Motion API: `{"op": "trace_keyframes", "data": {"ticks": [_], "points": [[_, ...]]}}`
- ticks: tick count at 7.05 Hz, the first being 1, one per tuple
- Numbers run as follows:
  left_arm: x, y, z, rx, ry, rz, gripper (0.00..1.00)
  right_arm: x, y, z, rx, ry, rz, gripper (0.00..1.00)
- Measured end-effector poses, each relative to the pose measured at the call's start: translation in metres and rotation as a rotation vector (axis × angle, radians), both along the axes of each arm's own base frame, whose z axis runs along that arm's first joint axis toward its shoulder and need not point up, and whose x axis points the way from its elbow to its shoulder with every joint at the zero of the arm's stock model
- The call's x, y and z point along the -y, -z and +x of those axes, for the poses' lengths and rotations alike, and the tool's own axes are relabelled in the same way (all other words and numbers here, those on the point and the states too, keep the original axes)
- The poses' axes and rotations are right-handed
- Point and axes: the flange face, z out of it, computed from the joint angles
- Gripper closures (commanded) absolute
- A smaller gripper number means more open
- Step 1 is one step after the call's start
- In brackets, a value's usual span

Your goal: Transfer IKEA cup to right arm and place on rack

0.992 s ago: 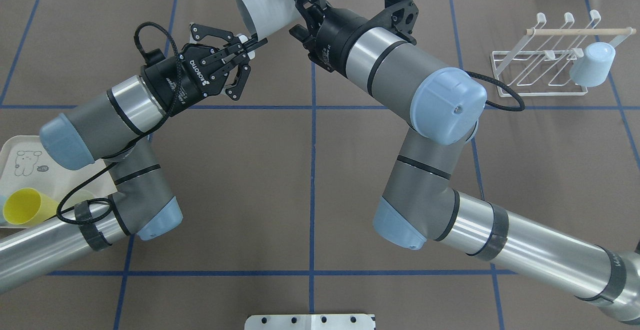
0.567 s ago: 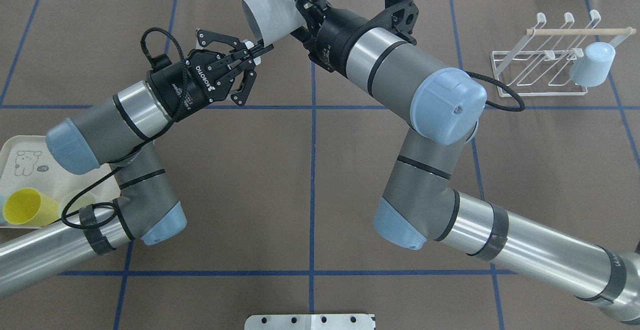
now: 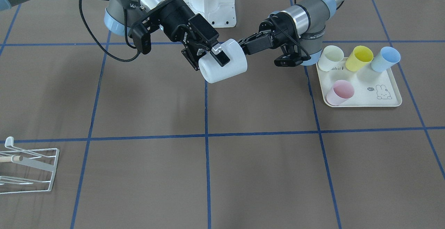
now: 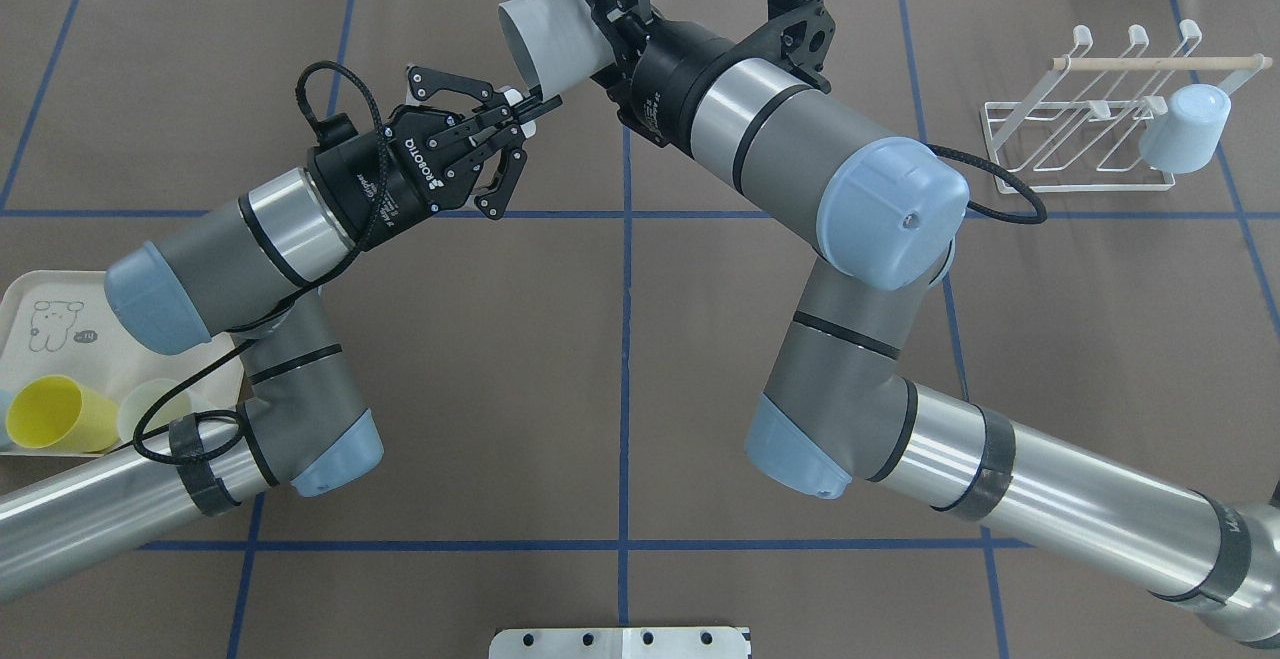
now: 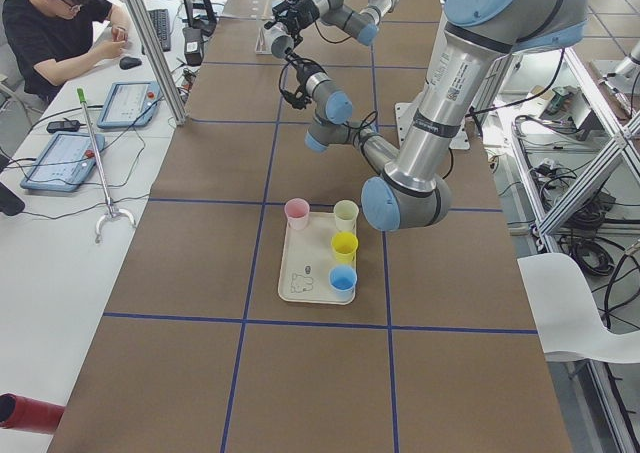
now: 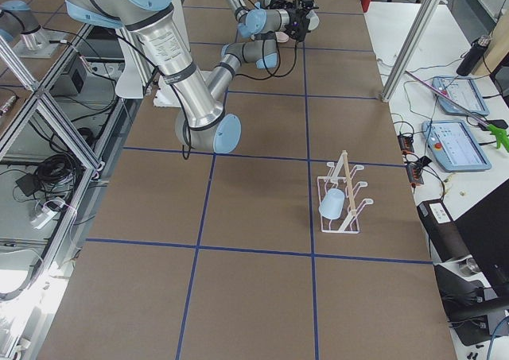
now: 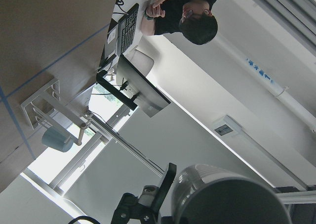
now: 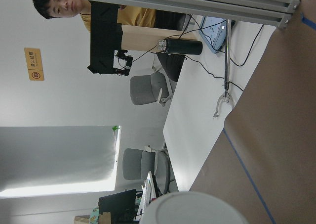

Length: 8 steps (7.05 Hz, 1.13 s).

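While your right claw (image 3: 208, 53) stays open around the smooth white cup (image 3: 224, 64), the left claw (image 3: 243, 43), fingers together, has edged closer.

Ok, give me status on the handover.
Left pincer pinched on the white cup at its edge. Right pincer open around it, cup held above the table. Rack holds one blue cup, other prongs free.

Brown paper-covered tabletop (image 5: 300, 373) with blue tape grid. Centre: cream rectangular tray (image 5: 310, 268) carrying pink, cream, yellow and blue plastic cups. Upper left: seated person (image 5: 60, 28) in black shirt.
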Motion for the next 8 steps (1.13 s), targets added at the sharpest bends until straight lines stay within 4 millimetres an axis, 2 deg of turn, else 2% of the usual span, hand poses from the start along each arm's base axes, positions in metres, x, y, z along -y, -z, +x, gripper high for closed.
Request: {"op": "trace_keyframes", "data": {"ticks": [1,2,6,8], "points": [[0.0,0.0,0.0,0.0,-0.001,0.0,0.89,0.0,0.001,0.0,0.004,0.001,-0.001,0.99],[0.0,0.0,0.0,0.0,0.0,0.0,0.01,0.0,0.001,0.0,0.007,0.003,-0.004,1.0],[0.0,-0.003,0.002,0.016,0.007,0.0,0.0,0.002,-0.002,0.001,-0.001,0.001,-0.006,1.0],[0.0,-0.004,0.002,0.024,0.017,0.01,0.0,0.011,-0.003,0.01,-0.004,-0.019,-0.004,1.0]]}}
